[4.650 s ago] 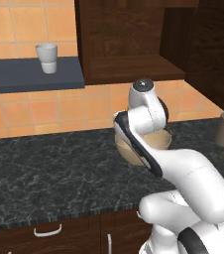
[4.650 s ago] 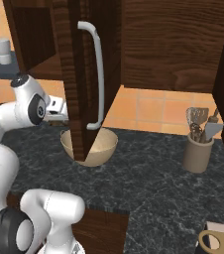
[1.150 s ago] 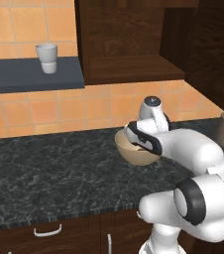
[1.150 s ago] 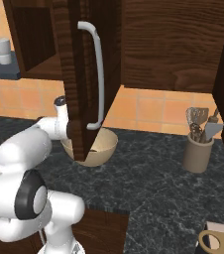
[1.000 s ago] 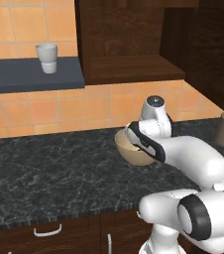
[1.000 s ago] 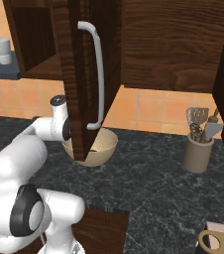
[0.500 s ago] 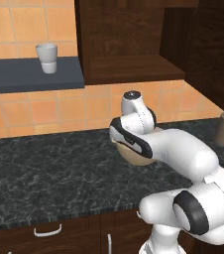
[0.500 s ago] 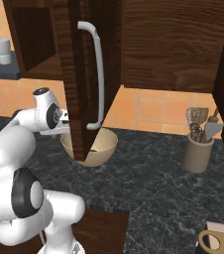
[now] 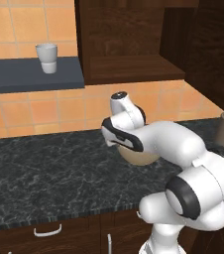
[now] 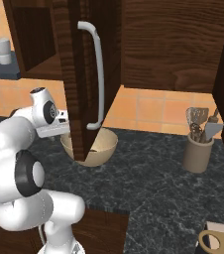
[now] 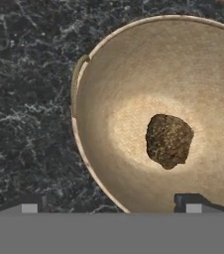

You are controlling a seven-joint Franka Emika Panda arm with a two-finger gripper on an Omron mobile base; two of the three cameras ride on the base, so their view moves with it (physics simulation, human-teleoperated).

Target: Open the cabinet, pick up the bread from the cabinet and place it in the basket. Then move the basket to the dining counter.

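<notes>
The bread (image 11: 169, 140), a small dark brown lump, lies in the bottom of the round tan basket (image 11: 134, 74). The basket stands on the black granite counter below the cabinet (image 9: 129, 44). My gripper (image 11: 109, 206) hangs open over the basket's near rim with nothing between its fingertips. In the right base view the cabinet's door (image 10: 79, 74) stands open with its silver bar handle (image 10: 98, 74) towards me, and it covers part of the basket (image 10: 101, 144). The arm's wrist hides most of the basket (image 9: 141, 158) in the left base view. The dining counter is out of view.
A white cup (image 9: 46, 57) stands on a grey wall shelf (image 9: 29, 79) at the left. A utensil holder (image 10: 199, 149) stands on the black granite counter (image 10: 148, 183) at the right. Low drawers (image 9: 49, 233) run under the counter's front edge.
The hand has swung a little to the left over the basket. Its jaws stay open. The bread and the basket have not moved.
</notes>
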